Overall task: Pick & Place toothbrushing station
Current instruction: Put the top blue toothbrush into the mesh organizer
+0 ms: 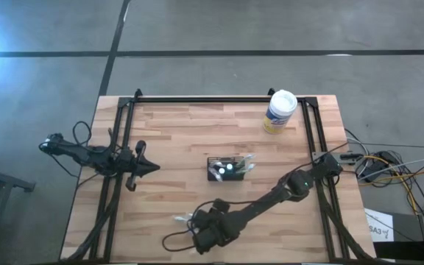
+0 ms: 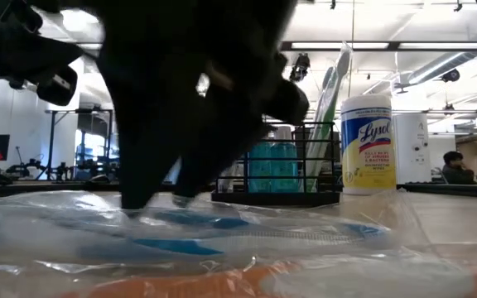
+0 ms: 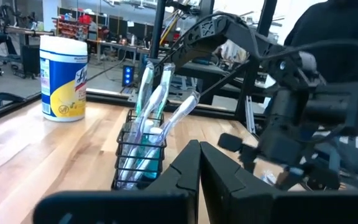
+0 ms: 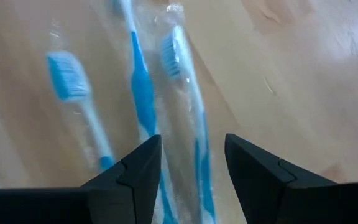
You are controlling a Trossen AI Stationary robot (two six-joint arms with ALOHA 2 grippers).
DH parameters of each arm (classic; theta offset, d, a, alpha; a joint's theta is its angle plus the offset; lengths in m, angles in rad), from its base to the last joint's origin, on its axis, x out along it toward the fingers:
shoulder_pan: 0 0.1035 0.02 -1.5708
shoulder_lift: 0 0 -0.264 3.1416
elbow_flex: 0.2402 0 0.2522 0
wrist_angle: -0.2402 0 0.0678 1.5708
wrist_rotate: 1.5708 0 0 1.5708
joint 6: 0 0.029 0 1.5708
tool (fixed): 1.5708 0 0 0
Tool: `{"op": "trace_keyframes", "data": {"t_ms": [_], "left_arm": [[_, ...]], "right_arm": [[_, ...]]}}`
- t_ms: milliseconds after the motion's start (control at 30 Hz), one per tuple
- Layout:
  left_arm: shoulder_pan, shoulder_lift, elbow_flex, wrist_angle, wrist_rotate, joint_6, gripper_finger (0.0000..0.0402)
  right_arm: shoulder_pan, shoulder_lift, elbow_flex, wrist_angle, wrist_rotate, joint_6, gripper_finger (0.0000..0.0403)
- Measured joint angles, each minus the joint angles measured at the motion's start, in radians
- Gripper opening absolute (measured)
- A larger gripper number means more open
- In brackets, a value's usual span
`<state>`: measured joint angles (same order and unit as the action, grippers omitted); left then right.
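Presently, the right gripper (image 4: 186,163) hangs low over the counter's near edge, at about 6 o'clock on the pale wooden plank counter (image 1: 182,129), its jaws standing open astride a clear plastic-wrapped blue-and-white toothbrush (image 4: 185,124). Two more loose blue toothbrushes (image 4: 82,109) lie just beside it.

Risks, as judged. The crinkly wrap may slide between the jaws on closing, so that film is pinched and the brush is not. The neighbouring brushes lie close enough that one jaw could land on or drag a second brush. Whether the wraps overlap cannot be told.

At the counter's centre stands the toothbrushing station, a small black wire-sided rectangular holder (image 1: 229,168), already carrying several upright brushes. A brush brought in at a slant could foul those or tip the light holder.

The left gripper (image 1: 152,168) waits at 9 o'clock, jaws closed on nothing, well apart from the holder.

At 1 o'clock stands a white-lidded, yellow-labelled cylindrical wipes canister (image 1: 279,112). Its label reads "Lysol"; the smaller print is not legible. No writing can be read on the brushes.
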<state>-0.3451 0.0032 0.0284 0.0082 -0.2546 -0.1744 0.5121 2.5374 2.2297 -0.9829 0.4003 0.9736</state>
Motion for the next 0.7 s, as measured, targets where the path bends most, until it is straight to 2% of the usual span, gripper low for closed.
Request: {"op": "trace_keyframes", "data": {"t_ms": [500, 700], "left_arm": [[0.0, 0.001, 0.0, -0.005, 0.0, -0.012, 0.0012], [0.0, 0.001, 0.0, -0.006, 0.0, -0.013, 0.0012]], "right_arm": [[-0.011, -0.004, -0.027, 0.003, 0.008, -0.075, 0.0164], [-0.004, -0.04, 0.023, -0.006, 0.009, -0.141, 0.015]]}}
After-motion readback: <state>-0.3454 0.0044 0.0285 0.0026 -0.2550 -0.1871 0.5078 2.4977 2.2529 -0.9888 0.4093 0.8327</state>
